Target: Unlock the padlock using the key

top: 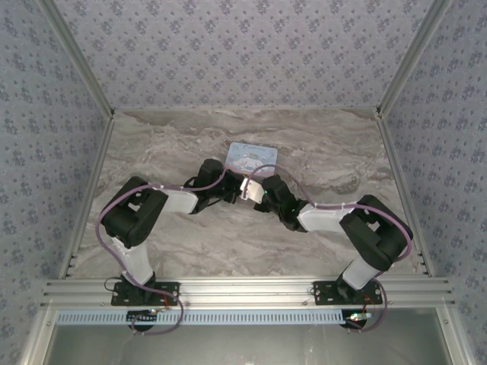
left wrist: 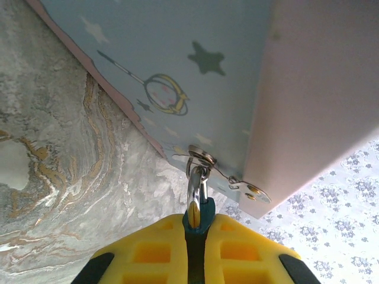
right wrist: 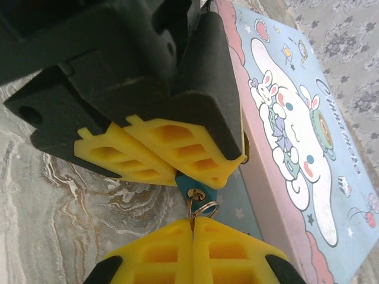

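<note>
Grey swirly bench (top: 190,243) sits under flowery walls (top: 243,46). Your left gripper (left wrist: 196,229) is clenched on the tiny blue-teal padlock (left wrist: 199,216). Its thin silver shackle (left wrist: 194,192) hangs through the clasp (left wrist: 204,157) of the light-blue tin (left wrist: 177,59). Your right gripper (right wrist: 193,228) is pinched shut on the little key (right wrist: 191,214), just under the keyhole; you cannot tell if its tip is in. Both look light, hard and slippery, and the key looks easy to bend. Hold the padlock by its flat sides, the key by its head, and turn gently
</note>
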{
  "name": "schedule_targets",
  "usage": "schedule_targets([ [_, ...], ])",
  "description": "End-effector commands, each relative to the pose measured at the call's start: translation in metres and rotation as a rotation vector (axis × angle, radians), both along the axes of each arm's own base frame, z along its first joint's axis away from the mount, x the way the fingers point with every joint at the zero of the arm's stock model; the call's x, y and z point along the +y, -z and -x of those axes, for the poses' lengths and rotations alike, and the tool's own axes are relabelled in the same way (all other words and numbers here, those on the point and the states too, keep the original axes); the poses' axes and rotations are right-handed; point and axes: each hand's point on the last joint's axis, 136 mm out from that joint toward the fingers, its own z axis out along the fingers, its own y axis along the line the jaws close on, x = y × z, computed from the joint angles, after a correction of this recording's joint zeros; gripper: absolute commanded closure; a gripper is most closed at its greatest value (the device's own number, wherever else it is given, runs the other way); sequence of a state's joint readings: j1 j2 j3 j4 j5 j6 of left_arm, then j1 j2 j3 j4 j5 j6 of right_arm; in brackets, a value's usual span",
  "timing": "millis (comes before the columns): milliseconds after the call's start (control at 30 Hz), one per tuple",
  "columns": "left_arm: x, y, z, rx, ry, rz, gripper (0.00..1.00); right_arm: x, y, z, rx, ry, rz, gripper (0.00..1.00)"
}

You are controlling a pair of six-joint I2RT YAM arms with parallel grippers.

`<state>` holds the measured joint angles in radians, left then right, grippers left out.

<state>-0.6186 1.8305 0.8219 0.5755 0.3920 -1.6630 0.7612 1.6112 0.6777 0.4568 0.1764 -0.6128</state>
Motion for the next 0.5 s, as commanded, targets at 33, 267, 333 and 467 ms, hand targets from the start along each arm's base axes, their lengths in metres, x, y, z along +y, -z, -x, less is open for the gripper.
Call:
schedule_targets([
  [33, -0.013, -0.026, 0.000, -0.051, 0.037, 0.055, 1.00, 0.017, -0.026, -0.006, 0.058, 0.022, -0.169, 1.00],
  [267, -0.013, -0.024, 0.000, -0.051, 0.034, 0.056, 1.00, 0.021, -0.020, -0.006, 0.237, 0.151, -0.384, 1.00],
  [333, -0.013, -0.023, 0.000, -0.052, 0.033, 0.057, 1.00, 0.025, -0.019, -0.004, 0.286, 0.165, -0.443, 1.00],
  [467, -0.013, -0.021, 0.000, -0.053, 0.032, 0.056, 1.00, 0.023, -0.010, -0.002, 0.319, 0.188, -0.453, 1.00],
])
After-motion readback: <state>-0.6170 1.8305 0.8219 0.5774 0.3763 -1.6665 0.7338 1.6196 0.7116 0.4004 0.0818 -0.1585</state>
